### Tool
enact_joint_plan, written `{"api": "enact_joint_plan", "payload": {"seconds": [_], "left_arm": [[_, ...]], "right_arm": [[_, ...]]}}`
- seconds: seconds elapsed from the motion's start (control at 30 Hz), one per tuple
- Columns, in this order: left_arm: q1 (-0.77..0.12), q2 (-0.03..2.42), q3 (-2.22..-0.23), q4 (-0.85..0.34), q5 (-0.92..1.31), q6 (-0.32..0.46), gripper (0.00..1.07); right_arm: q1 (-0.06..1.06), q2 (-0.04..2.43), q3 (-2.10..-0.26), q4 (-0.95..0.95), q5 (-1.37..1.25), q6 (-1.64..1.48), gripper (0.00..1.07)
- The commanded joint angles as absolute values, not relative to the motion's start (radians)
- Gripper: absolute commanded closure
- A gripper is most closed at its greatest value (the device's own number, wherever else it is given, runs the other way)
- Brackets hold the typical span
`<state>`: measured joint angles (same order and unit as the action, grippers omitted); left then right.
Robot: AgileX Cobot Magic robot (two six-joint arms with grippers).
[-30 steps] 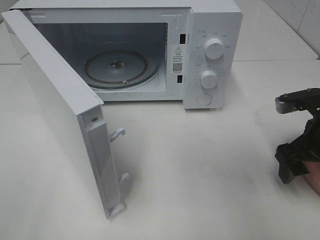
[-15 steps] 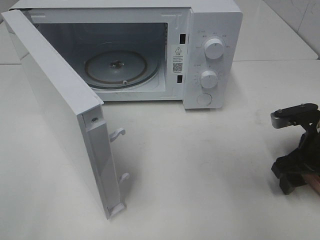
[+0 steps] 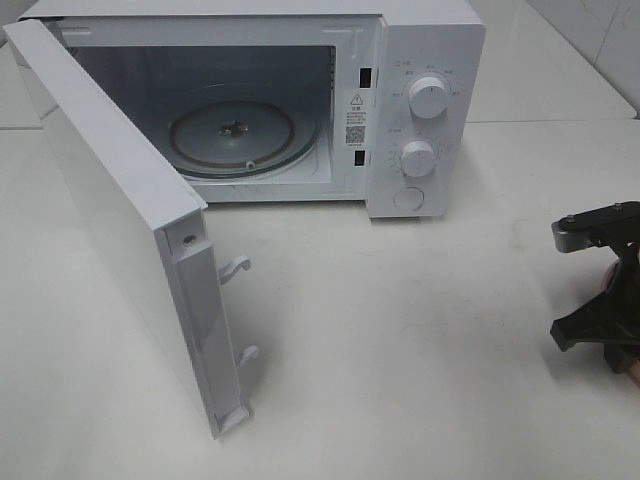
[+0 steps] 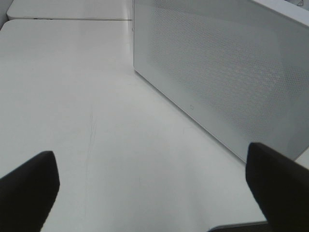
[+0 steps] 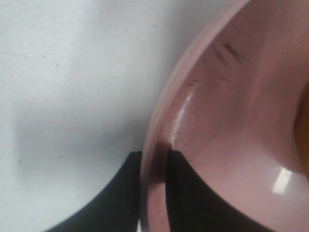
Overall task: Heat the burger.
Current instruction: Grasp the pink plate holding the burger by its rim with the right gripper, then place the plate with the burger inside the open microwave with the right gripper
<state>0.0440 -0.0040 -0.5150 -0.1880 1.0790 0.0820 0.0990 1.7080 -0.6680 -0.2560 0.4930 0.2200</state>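
Observation:
In the right wrist view my right gripper (image 5: 153, 157) has one dark finger on each side of the rim of the pink plate (image 5: 231, 121) and is shut on that rim. A thin golden edge at the frame's border (image 5: 305, 130) may be the burger; the rest of it is out of view. In the high view the right arm (image 3: 600, 315) is at the table's far right edge, with a sliver of the plate (image 3: 632, 372) beneath it. My left gripper (image 4: 154, 193) is open and empty above the bare table.
The white microwave (image 3: 425, 60) stands at the back with its door (image 3: 120, 220) swung wide open to the left and its glass turntable (image 3: 232, 135) bare. The door's outer face (image 4: 227, 72) is close to my left gripper.
The right arm dipped lower and left half a second ago, then shifted back to the right edge. Less of the pink plate shows in the high view now.

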Motion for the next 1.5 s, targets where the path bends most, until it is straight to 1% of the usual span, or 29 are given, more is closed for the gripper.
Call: {"api": "enact_joint_plan", "payload": {"seconds": [0.03,0.07,0.13,0.4,0.73,1.1,1.5], "left_arm": [[0.048,-0.021,-0.515,-0.192,1.070,0.078,0.09],[0.048,-0.021,-0.515,-0.192,1.070,0.078,0.09],[0.048,-0.021,-0.515,-0.192,1.070,0.078,0.09],[0.048,-0.021,-0.515,-0.192,1.070,0.078,0.09],[0.048,-0.021,-0.515,-0.192,1.070,0.078,0.09],[0.048,-0.021,-0.515,-0.192,1.070,0.078,0.09],[0.048,-0.021,-0.515,-0.192,1.070,0.078,0.09]], "right_arm": [[0.093,1.708,-0.662,-0.274,0.494,0.226,0.98],[0.093,1.708,-0.662,-0.274,0.494,0.226,0.98],[0.096,1.707,-0.662,-0.274,0.501,0.223,1.07],[0.151,1.699,-0.662,-0.292,0.525,0.229,1.07],[0.155,1.640,-0.662,-0.401,0.604,0.340,1.07],[0.258,1.577,-0.662,-0.528,0.717,0.447,1.07],[0.367,1.523,-0.662,-0.570,0.804,0.492,1.07]]}}
